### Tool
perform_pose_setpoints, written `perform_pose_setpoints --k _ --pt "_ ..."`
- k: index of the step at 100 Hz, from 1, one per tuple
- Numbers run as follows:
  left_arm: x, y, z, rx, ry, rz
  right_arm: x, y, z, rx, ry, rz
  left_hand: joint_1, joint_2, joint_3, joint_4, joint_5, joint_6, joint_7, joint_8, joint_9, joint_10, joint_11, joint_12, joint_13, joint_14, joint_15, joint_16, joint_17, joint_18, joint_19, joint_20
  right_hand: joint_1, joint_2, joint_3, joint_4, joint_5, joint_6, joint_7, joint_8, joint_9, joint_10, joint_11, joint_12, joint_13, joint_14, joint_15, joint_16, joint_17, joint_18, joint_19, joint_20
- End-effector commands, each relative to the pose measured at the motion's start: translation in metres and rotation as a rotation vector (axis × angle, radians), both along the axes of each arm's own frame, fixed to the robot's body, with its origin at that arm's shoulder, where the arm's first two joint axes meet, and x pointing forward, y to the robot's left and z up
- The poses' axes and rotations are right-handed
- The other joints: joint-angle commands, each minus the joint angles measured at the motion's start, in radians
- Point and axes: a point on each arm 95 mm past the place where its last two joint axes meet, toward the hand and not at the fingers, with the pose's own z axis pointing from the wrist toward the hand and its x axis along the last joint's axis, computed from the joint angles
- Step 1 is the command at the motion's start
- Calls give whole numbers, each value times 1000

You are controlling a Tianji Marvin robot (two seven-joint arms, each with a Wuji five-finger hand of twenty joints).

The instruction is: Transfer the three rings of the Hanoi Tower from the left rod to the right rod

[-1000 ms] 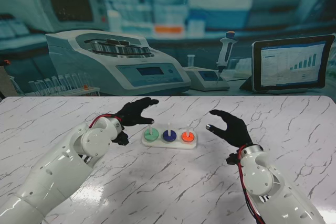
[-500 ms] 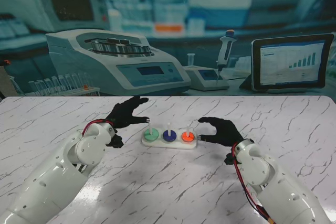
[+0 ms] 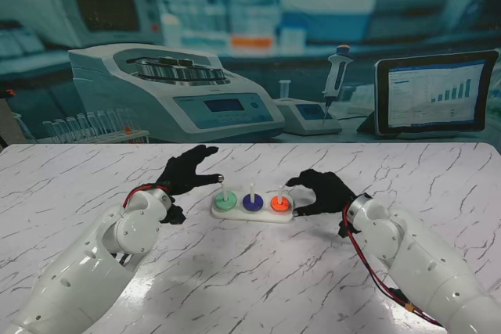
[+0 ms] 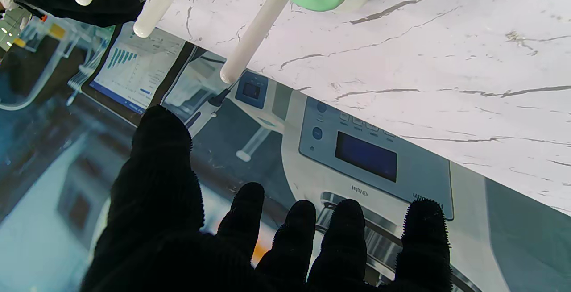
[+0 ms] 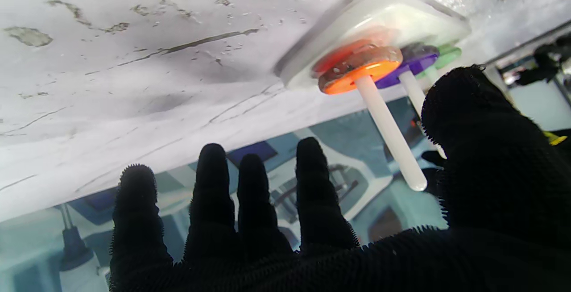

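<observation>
Mid-transfer: both black-gloved hands empty, fingers spread — right hand beside orange plastic ring, left hand beside green plastic ring; next needs pinching one ring.

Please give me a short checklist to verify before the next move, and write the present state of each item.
1. Green ring on left rod, purple ring on middle rod, orange ring on right rod, one each: ok.
2. Left hand open, holding nothing: ok.
3. Right hand open, holding nothing: ok.
4. Base flat on the table: ok.
5. Right hand touching the base or orange ring: cannot tell; in the wrist view its fingers seem apart from the rod.
6. All three rings on right rod: not ok, only orange is there.
</observation>
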Motion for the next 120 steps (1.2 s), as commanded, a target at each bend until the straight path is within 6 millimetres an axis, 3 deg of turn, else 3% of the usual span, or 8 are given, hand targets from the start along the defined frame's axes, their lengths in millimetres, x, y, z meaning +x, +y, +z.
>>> perform_pose_setpoints --k 1,11,28,64,120 --pt "-4 -6 -2 -6 4 -20 3 2 3 -10 -10 17 -18 33 -6 -34 12 -25 3 16 8 -17 -15 11 -4 -12 -11 4 -14 28 -22 4 -15 -31 11 -3 -32 -39 -14 22 -62 -2 51 57 -49 -30 98 75 3 -62 46 41" --pt "-5 -6 -3 3 9 -13 8 4 2 -35 -24 47 -16 33 -5 -33 12 -26 3 18 7 -19 -15 12 -3 -11 -10 6 -14 28 -21 8 -12 -39 11 -4 -35 -53 -19 25 -89 -4 103 118 -87 -39 212 161 4 -94 100 88" --pt "-7 -6 -5 16 20 -5 14 11 -2 -65 -33 93 -14 32 -5 -33 15 -26 4 21 9 -18 -14 13 -2 -11 -9 8 -13 27 -18 14 -6 -46 11 -5 -72 -67 -54 14 -94 -4 107 136 -107 -50 279 210 -4 -123 131 120" --pt "-8 -7 -7 17 31 0 17 24 -12 -124 -40 137 -9 30 -4 -31 19 -26 5 25 11 -16 -14 14 -1 -10 -8 10 -13 28 -17 22 26 -62 8 -6 -98 -86 -88 -2 -96 -4 84 136 -118 -56 296 220 -5 -144 144 132" --pt "-8 -7 -9 11 37 6 25 35 -13 -164 -34 189 1 31 -3 -31 21 -26 6 29 14 -18 -13 15 0 -10 -8 11 -12 28 -19 27 100 -30 -32 -3 -48 -122 -70 6 -97 2 52 138 -132 -53 296 206 -19 -153 150 127"
